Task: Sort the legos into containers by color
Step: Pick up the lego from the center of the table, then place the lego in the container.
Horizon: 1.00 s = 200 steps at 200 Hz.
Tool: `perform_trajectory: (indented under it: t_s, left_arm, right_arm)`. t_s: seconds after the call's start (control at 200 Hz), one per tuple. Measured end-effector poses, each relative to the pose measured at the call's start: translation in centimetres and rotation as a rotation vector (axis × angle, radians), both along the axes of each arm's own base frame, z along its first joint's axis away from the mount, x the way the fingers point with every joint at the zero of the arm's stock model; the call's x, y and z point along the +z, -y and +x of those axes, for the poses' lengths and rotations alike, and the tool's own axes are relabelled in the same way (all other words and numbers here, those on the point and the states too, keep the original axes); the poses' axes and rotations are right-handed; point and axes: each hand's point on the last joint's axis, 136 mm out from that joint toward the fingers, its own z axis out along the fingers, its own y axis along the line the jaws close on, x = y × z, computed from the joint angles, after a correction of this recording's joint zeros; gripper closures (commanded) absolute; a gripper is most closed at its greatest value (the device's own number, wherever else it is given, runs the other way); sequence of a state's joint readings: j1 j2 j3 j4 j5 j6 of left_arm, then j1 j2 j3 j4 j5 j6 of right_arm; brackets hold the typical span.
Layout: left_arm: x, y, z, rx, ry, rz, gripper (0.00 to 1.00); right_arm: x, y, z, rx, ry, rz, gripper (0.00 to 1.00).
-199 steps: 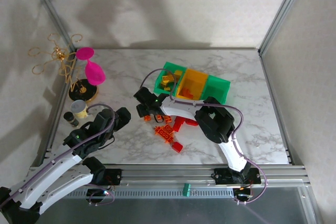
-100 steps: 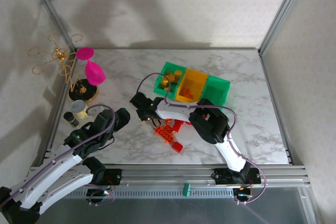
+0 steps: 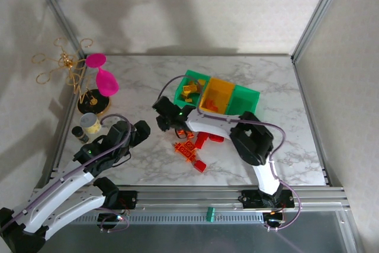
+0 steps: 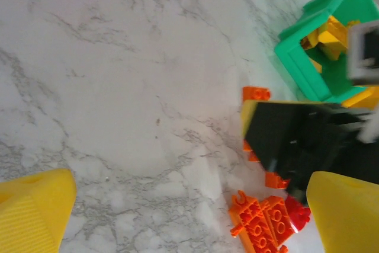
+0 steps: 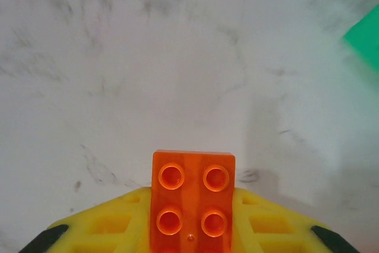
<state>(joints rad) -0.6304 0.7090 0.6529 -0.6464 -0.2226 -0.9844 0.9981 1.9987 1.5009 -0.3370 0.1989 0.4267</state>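
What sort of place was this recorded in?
Most likely a robotics lab test cell, not a home: a marble-patterned tabletop boxed in by aluminium frame posts and plain walls, with two arms bolted to a rail and staged props like sorting bins.

Your left arm bends at a raised elbow out to the left and reaches forward and right. The left gripper (image 4: 189,211) stands with its jaws fully spread. Your right arm bends at a raised elbow and reaches left. The right gripper (image 3: 167,117) clamps an orange lego (image 5: 192,197) between its yellow fingers (image 5: 106,226).
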Motion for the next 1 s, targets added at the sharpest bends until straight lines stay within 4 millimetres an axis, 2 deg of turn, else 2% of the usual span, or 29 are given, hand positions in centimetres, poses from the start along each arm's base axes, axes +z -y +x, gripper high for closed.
perform_trajectory:
  t_s: [0.115,0.185,0.24,0.32,0.496,0.591,0.691,0.841,1.001]
  left_arm:
    - [1.0,1.0,0.7,-0.035,0.029,-0.025,0.0]
    - [1.2,1.7,1.1,-0.058,0.034,-0.03,0.0]
    - [1.3,2.3,1.6,-0.075,0.032,-0.03,0.0]
    - [1.1,3.4,2.3,-0.104,0.026,-0.026,0.0]
    - [0.3,5.5,3.6,-0.165,0.011,-0.018,0.0]
    - [0.2,6.6,4.4,-0.189,0.009,-0.015,0.0]
    - [0.3,7.2,5.1,-0.202,0.019,-0.013,0.0]
    - [0.9,7.8,5.9,-0.214,0.042,-0.012,0.0]
    - [1.0,7.9,6.0,-0.216,0.048,-0.012,0.01]
  right_arm:
    - [4.7,3.1,2.3,-0.068,0.056,0.075,0.74]
    - [6.7,5.7,4.1,-0.123,0.091,0.098,0.74]
    - [7.6,7.8,5.5,-0.169,0.108,0.104,0.74]
    - [7.7,11.1,7.5,-0.241,0.116,0.095,0.73]
    - [5.5,18.6,11.2,-0.398,0.091,0.036,0.73]
    - [5.0,21.5,12.9,-0.461,0.089,0.022,0.72]
    - [3.9,22.9,14.1,-0.493,0.078,0.005,0.64]
    - [2.0,23.1,15.5,-0.488,0.057,-0.024,0.56]
    - [2.2,23.0,15.6,-0.48,0.063,-0.024,0.51]
